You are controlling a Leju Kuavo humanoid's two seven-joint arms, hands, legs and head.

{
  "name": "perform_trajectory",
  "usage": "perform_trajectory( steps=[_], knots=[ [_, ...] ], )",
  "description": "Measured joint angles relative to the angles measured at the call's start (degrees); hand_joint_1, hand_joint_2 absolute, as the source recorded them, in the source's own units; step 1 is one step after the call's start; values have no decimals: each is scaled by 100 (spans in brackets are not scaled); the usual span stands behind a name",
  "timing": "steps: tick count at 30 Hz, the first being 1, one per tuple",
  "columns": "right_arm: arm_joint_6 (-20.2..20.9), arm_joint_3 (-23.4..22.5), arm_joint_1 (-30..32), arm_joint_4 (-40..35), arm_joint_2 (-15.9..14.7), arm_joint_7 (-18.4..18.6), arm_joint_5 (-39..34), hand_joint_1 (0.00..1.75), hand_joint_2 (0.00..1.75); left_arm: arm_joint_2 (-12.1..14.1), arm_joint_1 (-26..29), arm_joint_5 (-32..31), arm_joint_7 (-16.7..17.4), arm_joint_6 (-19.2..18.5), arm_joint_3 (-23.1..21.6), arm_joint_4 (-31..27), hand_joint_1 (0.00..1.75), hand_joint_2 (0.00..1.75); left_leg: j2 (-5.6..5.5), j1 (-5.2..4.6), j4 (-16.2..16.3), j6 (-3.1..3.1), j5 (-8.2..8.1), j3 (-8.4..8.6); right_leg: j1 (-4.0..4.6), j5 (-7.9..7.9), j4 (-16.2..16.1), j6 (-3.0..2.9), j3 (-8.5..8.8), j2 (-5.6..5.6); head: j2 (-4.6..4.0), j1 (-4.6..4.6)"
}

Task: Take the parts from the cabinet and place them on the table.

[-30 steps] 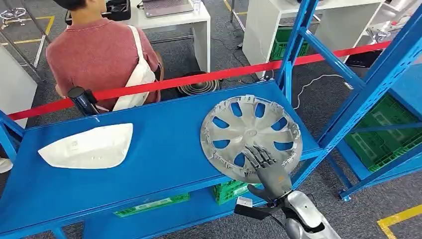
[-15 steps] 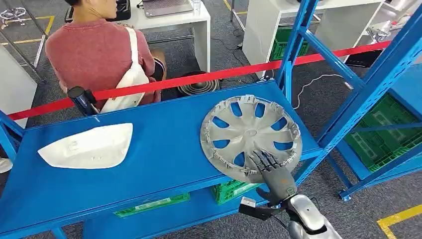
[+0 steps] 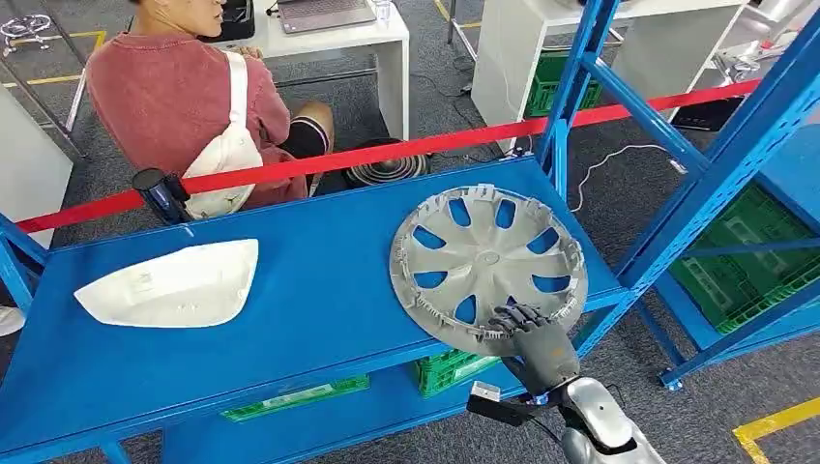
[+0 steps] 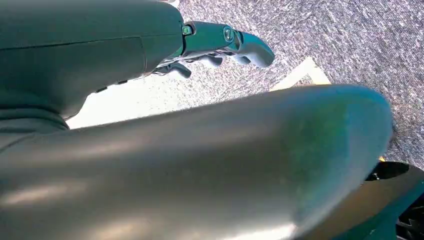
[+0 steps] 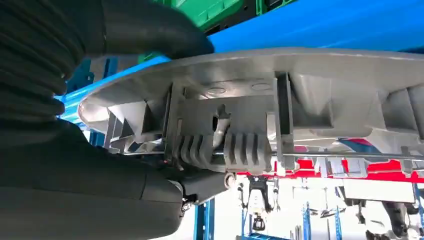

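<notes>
as the robot's right hand [image 3: 534,335] grips the near rim of the grey wheel cover [image 3: 488,263], fingers curled over the top edge and thumb under it, the part lies face-down on the blue shelf [image 3: 319,290] of the cabinet, its near edge overhanging the shelf's front lip. the right wrist view shows the rim [image 5: 260,65] pinched between a dark thumb and the fingers close to the cover's ribbed clips. a white curved panel [image 3: 169,283] rests well apart on the far left of the same shelf. the left hand [image 4: 220,42] hangs over grey carpet, fingers loosely apart and holding nothing. the risk, judged from the hold, is that a broad, thin disc gripped at one edge could tip or slide out once it leaves the shelf, or catch the blue upright [image 3: 571,87] just beside it. a seated person in a red top [image 3: 184,97] sits behind a red barrier tape [image 3: 387,153]. the table named in the task cannot be identified with certainty, and how deep the fingers reach over the rim is hard to tell.
</notes>
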Motion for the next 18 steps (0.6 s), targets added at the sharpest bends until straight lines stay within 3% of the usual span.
perform_trajectory(
  steps=[18],
  knots=[
    [24, 4, -21, -2, 11, 11, 42, 175, 175, 0, 0, -22, -46, 4, 2, 0, 0, 0, -1, 0, 0, 0, 0, 12, -1, 0, -2, 0, 12, 0, 0, 0]
  ],
)
